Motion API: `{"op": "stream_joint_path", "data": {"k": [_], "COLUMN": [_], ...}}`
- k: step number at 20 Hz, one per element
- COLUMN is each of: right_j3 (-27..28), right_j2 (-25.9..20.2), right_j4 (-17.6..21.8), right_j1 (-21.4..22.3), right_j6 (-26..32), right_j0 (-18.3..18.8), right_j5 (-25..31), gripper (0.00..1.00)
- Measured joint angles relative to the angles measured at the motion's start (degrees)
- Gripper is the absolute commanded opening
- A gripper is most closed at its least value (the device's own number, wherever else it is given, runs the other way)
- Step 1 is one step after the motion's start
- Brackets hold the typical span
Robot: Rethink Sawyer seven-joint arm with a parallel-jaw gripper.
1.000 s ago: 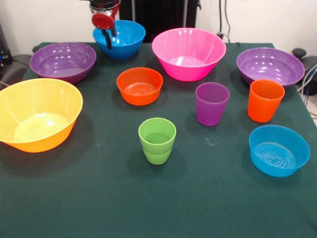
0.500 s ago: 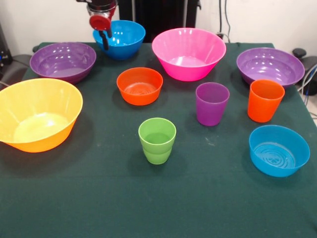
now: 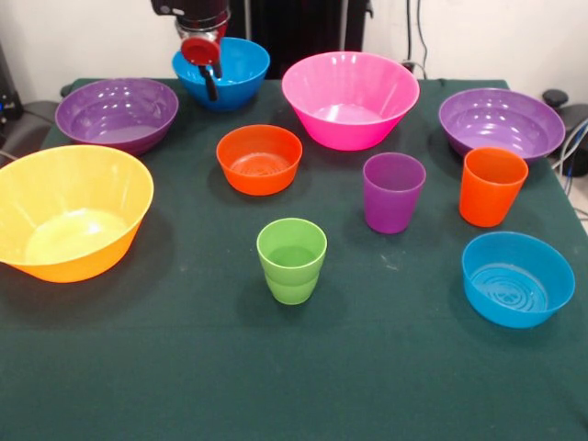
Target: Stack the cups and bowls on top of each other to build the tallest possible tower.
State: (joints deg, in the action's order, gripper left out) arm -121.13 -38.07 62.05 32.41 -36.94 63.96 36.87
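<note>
Bench (image 3: 184,386) covered in dark green cloth. Sitting on it, all apart: yellow-orange bowl (image 3: 69,213), two purple bowls (image 3: 117,113) (image 3: 501,121), pink bowl (image 3: 350,98), blue bowl (image 3: 230,73), shallow blue bowl (image 3: 517,278), small orange bowl (image 3: 259,159), green cup (image 3: 291,260), purple cup (image 3: 393,192), orange cup (image 3: 491,186).

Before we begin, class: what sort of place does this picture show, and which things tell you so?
Most likely a robotics lab or test room: a table under a dark green cloth, a robot gripper hanging over the medium blue bowl, and loose cables trailing off the right edge.
</note>
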Motion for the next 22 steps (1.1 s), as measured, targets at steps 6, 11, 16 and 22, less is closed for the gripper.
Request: {"op": "stream_joint_path", "data": {"k": [6, 11, 16, 22], "right_j3": [0.0, 0.0, 0.0, 0.1], "right_j2": [0.3, 0.6, 1.2, 2.0], "right_j4": [0.0, 0.0, 0.0, 0.2], "right_j1": [-0.9, -0.9, -0.8, -0.8], "right_j6": [0.0, 0.0, 0.0, 0.0], "right_j0": [-0.3, -0.3, -0.3, -0.6], "right_j5": [-1.4, -1.4, -1.5, -1.5], "gripper": [1.00, 1.00, 1.00, 1.00]}}
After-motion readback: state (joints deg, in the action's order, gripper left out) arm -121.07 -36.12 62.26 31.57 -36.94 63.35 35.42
